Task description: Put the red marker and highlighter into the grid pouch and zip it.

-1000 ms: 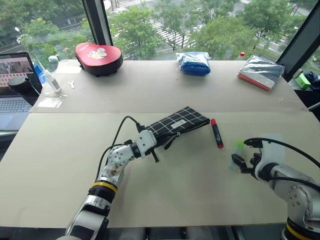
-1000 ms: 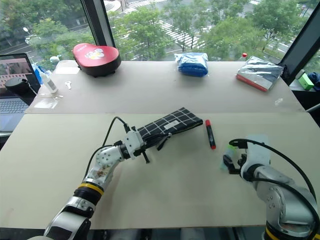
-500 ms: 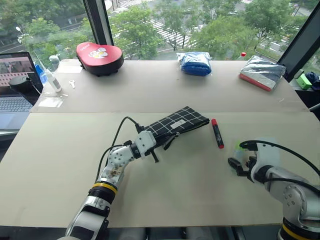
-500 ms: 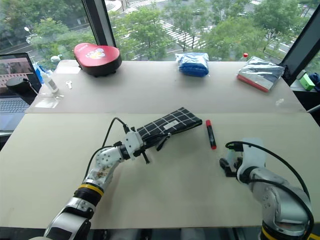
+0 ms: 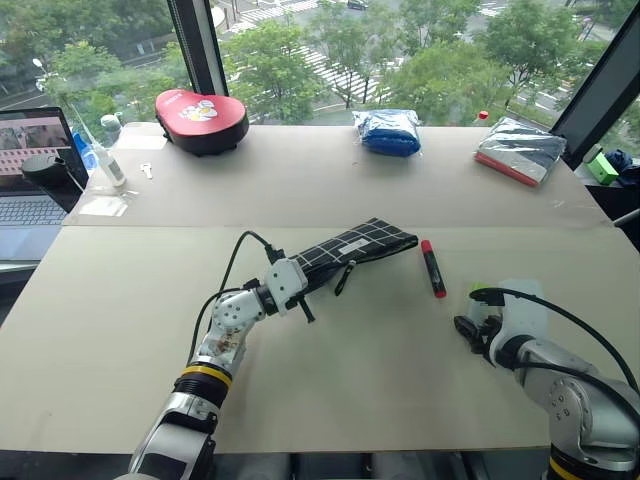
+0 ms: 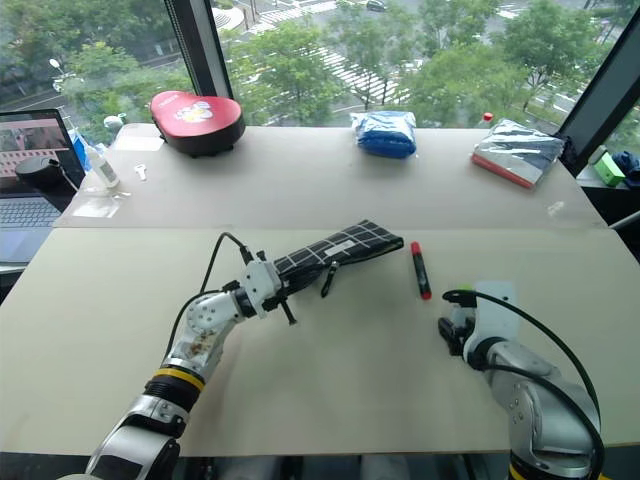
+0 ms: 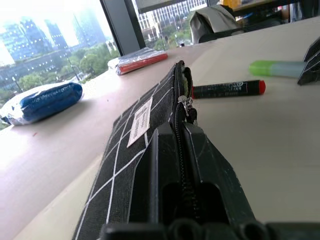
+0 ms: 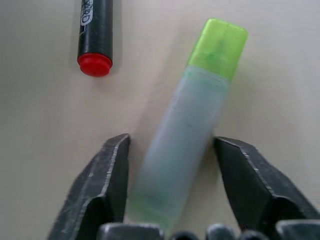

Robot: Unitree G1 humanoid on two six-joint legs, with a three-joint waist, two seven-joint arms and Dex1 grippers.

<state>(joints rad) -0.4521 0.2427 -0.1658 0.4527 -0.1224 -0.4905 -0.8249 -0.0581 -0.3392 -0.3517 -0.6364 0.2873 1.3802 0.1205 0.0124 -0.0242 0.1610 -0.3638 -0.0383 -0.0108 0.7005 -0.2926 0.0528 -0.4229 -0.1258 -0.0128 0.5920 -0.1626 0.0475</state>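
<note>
The right gripper [image 8: 172, 185] stood directly over the highlighter [image 8: 192, 120], which lay flat on the table [image 5: 380, 400] at the robot's right, just beside the red marker [image 5: 433, 267]. The pen's long axis ran up between the two fingers, slightly askew, green cap pointing away from the wrist. The fingers [image 8: 112, 175] stood part-way apart on either flank of the pale barrel, with one close against it and the other near; no firm grip was evident. The left gripper [image 5: 285, 286] was clamped shut on the zipper end of the grid pouch [image 5: 355, 246], well apart from the highlighter. In my judgement the right arm was plainly the nearer, and closing squarely would require little correction.
</note>
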